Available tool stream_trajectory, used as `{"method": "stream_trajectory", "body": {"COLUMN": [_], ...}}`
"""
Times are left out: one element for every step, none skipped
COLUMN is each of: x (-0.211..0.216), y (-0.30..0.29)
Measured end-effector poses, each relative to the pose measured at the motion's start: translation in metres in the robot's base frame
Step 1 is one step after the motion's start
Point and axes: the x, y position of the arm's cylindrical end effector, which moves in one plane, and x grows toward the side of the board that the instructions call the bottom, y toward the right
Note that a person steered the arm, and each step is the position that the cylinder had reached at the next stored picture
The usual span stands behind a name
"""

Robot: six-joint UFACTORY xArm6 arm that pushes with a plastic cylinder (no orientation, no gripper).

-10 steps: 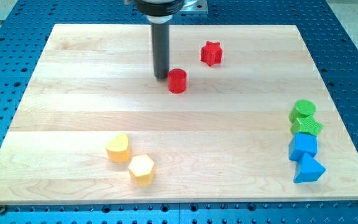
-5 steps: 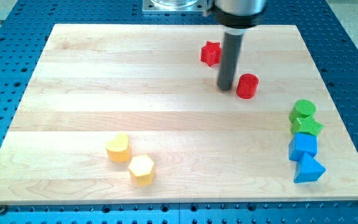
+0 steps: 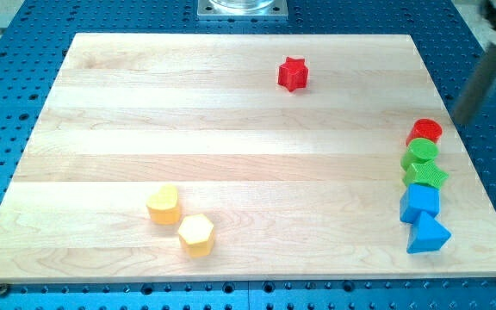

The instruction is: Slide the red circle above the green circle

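Observation:
The red circle (image 3: 425, 132) sits near the view's right edge of the wooden board (image 3: 231, 172), directly above the green circle (image 3: 421, 152) and touching it. My rod is blurred at the view's right edge, and my tip (image 3: 461, 122) is off the board, just right of and slightly above the red circle, apart from it.
A green block (image 3: 426, 176), a blue cube (image 3: 420, 202) and a blue triangle (image 3: 426, 234) run in a column below the green circle. A red star (image 3: 293, 74) is at the top middle. A yellow heart (image 3: 163, 204) and a yellow hexagon (image 3: 196, 234) are at the bottom left.
The rod swept from the board's upper middle to the right edge, pushing the red circle rightward until it touches the green circle. The other blocks stayed put.

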Motion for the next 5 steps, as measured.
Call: {"method": "stream_trajectory", "body": {"x": [0.036, 0.035, 0.033, 0.028, 0.027], "y": [-0.006, -0.038, -0.040, -0.046, -0.047]}}
